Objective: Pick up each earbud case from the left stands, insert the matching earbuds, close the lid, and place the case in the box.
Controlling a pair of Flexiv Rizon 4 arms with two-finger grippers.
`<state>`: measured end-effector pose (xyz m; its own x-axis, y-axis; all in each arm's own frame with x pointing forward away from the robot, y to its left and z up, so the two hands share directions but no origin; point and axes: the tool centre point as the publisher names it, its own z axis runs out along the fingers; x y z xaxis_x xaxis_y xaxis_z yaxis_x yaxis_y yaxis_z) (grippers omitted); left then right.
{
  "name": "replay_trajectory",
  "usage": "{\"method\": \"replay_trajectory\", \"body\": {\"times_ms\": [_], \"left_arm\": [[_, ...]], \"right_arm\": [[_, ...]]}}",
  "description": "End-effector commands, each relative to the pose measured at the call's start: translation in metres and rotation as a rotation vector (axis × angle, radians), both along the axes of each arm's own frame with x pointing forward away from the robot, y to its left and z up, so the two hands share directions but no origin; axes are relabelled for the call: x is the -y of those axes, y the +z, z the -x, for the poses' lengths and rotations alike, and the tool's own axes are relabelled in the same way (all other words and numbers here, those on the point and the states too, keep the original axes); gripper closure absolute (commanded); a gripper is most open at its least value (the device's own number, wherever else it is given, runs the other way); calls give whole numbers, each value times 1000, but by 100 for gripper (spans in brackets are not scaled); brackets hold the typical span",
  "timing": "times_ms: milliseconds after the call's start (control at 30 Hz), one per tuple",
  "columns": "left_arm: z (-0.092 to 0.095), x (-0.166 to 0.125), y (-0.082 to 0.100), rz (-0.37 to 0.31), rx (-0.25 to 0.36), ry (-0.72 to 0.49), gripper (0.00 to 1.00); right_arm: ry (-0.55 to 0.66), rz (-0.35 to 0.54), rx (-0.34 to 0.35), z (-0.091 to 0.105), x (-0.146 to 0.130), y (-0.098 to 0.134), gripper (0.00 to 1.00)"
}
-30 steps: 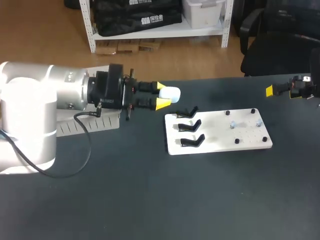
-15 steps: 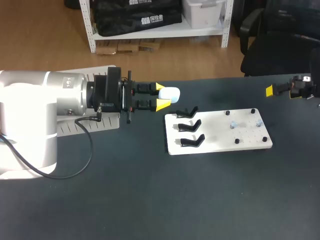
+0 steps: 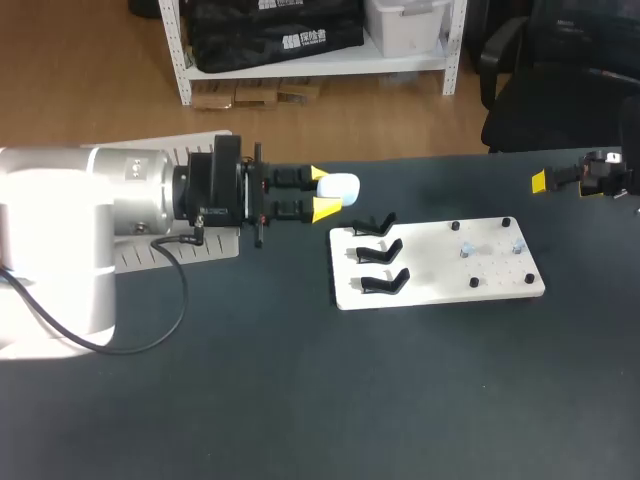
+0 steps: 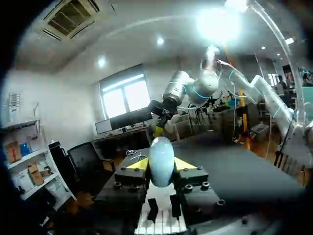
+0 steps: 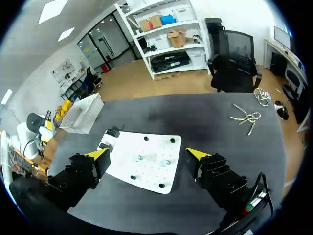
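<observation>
Head view: the left gripper [image 3: 325, 190] comes in from the left and is clamped on a white case [image 3: 341, 187], one yellow tip on either side of it. The case hangs over the table [image 3: 300, 400], just beside the far left corner of a white board [image 3: 440, 268] and apart from the three black stands [image 3: 382, 251] along that board's left edge. Two small pale earbuds [image 3: 466, 249] sit on the board's right half, among black pegs [image 3: 473, 282]. A white ribbed box [image 3: 135, 257] lies under the left arm. The right gripper [image 3: 545, 182] is at the table's far right edge, well apart from the board. Left wrist view: the case [image 4: 161, 154] stands upright in the left gripper [image 4: 160, 166], pinched from both sides by the yellow tips, its rounded end pointing out past them. Right wrist view: the right gripper [image 5: 146, 154] has its fingers [image 5: 195, 153] wide apart with nothing held, and the board [image 5: 151, 144] lies on the table ahead of them. The earbuds [image 5: 138, 157] rest near the board's middle, the stands [image 5: 110, 133] are at its far end, and the box [image 5: 83, 113] sits beyond it.
</observation>
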<state>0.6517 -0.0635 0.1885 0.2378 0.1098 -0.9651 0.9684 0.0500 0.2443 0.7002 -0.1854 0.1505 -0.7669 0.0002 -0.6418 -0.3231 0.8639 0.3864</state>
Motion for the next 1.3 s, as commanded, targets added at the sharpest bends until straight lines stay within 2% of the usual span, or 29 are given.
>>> {"method": "replay_trajectory", "body": {"times_ms": [33, 367, 467, 833, 1033, 1300], "left_arm": [[2, 2, -1, 21, -19, -1, 100], [2, 8, -3, 27, -63, -31, 100], [3, 11, -5, 37, -91, -40, 100], [6, 19, -17, 30, -136, -34, 100], [9, 21, -22, 37, -174, -37, 100], [13, 26, -23, 41, -176, -54, 100]], "right_arm": [[2, -1, 0, 0, 1, 0, 0], [30, 2, 7, 17, -15, 6, 0], [45, 6, 11, 30, -29, 13, 0], [100, 4, -4, 69, -79, 31, 0], [101, 6, -28, 83, -99, 36, 0], [145, 22, -61, 90, -126, 34, 0]]}}
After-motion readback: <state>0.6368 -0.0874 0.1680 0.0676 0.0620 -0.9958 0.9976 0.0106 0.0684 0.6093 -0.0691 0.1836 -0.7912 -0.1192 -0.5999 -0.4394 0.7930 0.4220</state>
